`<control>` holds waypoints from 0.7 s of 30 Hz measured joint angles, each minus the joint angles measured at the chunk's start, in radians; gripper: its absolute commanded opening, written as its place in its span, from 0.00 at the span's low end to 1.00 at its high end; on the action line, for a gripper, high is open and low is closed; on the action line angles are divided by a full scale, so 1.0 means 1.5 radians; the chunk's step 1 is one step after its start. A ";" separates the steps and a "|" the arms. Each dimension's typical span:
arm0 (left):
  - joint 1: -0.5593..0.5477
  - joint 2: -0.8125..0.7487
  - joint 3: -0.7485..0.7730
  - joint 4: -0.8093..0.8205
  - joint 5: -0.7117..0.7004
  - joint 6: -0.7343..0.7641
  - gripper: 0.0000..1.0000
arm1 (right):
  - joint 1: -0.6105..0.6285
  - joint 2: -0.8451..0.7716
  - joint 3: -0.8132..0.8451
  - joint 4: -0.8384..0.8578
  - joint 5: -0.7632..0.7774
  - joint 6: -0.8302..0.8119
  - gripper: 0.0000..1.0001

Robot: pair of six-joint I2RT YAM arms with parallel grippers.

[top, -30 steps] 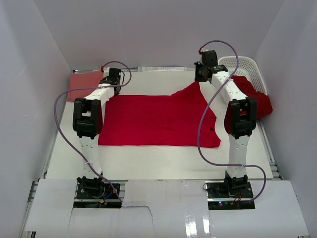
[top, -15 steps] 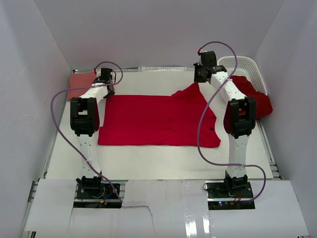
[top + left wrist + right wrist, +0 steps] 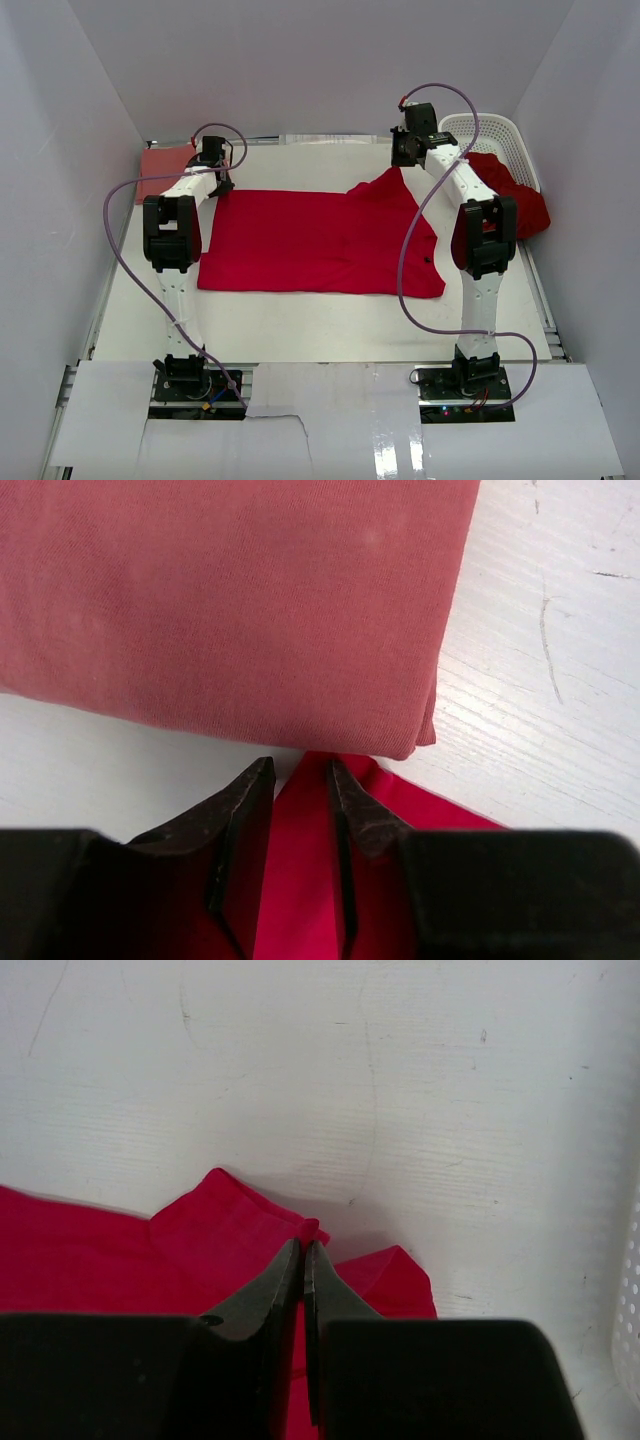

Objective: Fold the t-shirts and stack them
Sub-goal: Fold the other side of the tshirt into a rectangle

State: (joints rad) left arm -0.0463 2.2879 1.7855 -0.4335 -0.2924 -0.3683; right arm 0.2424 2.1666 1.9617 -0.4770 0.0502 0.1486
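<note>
Near the far edge of the worktop (image 3: pixel 320 330) my right gripper (image 3: pixel 303 1246) pinches a corner of the red t-shirt (image 3: pixel 320 243), my left gripper (image 3: pixel 299 768) parted astride another.

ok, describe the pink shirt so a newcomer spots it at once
On the white table, look to the far left corner, beyond the left tool. A salmon-pink shirt lies there folded flat. Its neighbours, the spread crimson shirt and the crimson heap by the basket, are brighter red and unfolded.
</note>
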 measured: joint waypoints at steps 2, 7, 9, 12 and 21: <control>0.001 0.001 0.002 0.000 0.002 -0.001 0.28 | 0.000 0.000 0.000 0.000 0.000 0.000 0.08; 0.003 0.019 0.026 0.001 0.012 -0.004 0.09 | 0.000 0.000 0.000 0.000 0.000 0.000 0.08; 0.005 0.024 0.036 0.000 0.019 -0.005 0.00 | 0.000 0.000 0.000 0.000 -0.001 0.000 0.08; 0.010 0.030 0.045 -0.002 0.032 -0.005 0.00 | 0.000 0.000 0.000 0.000 -0.001 0.000 0.08; 0.013 0.003 0.005 0.006 0.027 -0.020 0.00 | 0.000 0.000 -0.010 0.001 -0.017 0.001 0.08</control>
State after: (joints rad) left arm -0.0269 2.2929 1.7931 -0.4248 -0.2516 -0.3981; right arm 0.2424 2.1666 1.9472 -0.4763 0.0246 0.1493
